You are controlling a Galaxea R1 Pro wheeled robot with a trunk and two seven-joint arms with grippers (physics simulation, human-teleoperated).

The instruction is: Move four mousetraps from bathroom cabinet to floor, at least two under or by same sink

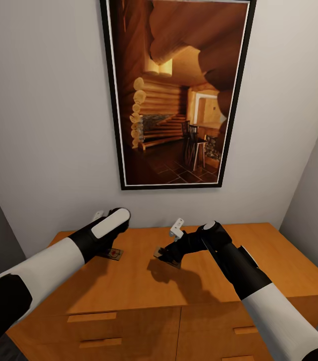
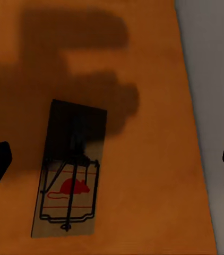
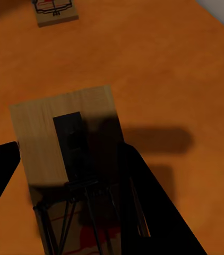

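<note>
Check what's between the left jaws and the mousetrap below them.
Nothing: the left wrist view shows the mousetrap lying on bare cabinet top, jaws wide apart.

Both arms extended forward, low.
Left gripper (image 2: 112, 159) jaws spread wide, pointing down. Right gripper (image 1: 165, 254) angled down, fingers (image 3: 154, 207) flanking a mousetrap (image 3: 69, 143); closure unclear.

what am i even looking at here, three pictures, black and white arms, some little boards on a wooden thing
It is a simulated two-armed robot. The big picture comes from a camera on its head, looking down at an orange-brown cabinet under a framed picture. The two smaller pictures come from cameras near each arm's pincer.

The little boards are mousetraps. One mousetrap lies flat on the cabinet top, and the left pincer hangs open above it, fingers apart on either side. The right pincer seems closed on a second mousetrap, just above the cabinet top. Its camera also catches the other mousetrap lying further off.
</note>
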